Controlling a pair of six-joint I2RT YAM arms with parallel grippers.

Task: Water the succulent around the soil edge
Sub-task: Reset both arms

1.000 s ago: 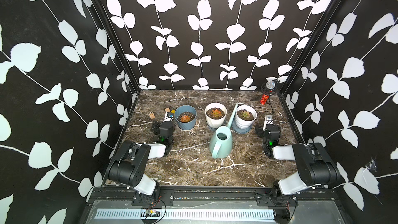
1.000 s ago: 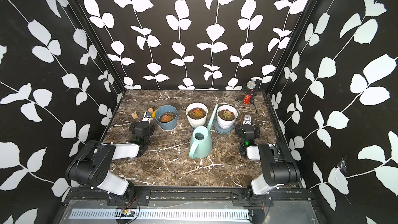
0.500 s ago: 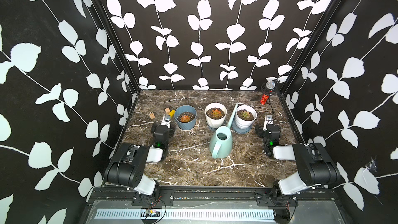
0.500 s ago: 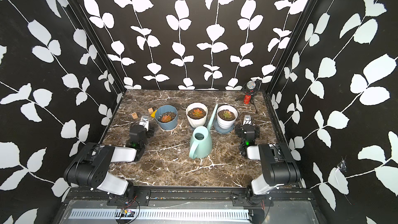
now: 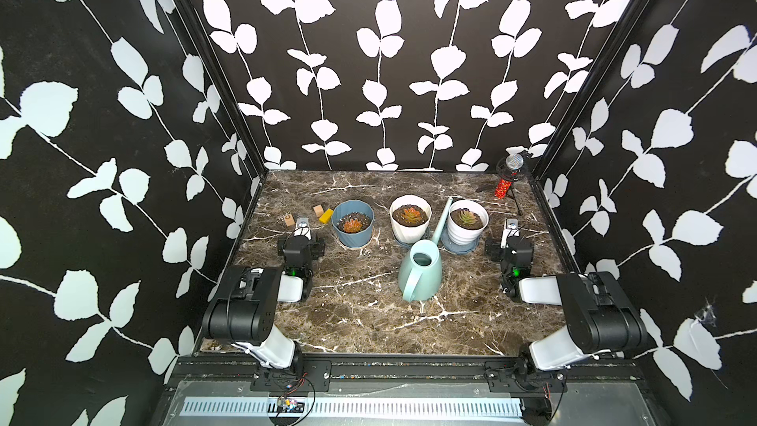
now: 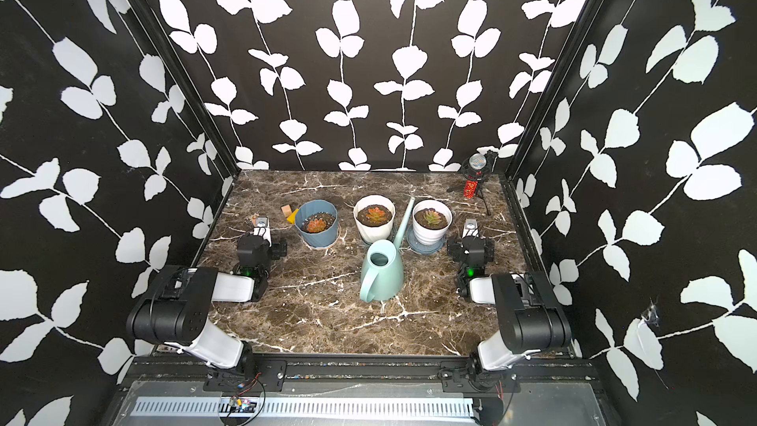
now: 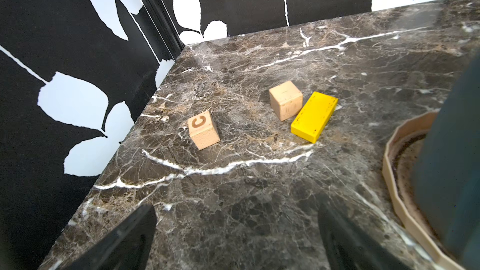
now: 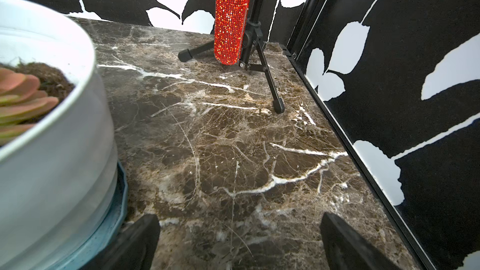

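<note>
Noting status: your mint-green plastic watering can (image 5: 422, 276) stands upright on the brown marble tabletop (image 5: 348, 301), its spout between the smooth white pot (image 5: 409, 232) and the ribbed white pot (image 5: 465, 236). Left gripper (image 7: 236, 214) and right gripper (image 8: 239, 219) are spread wide and empty. Pouring likely outstanding.

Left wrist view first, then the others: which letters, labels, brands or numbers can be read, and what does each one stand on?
"C": on the top face of the wooden cube nearer the side wall, in the left wrist view.
Second wooden cube: only faint marks, not readable.
Yellow block and watering can: no text visible.
Nothing else legible in any view.
</note>
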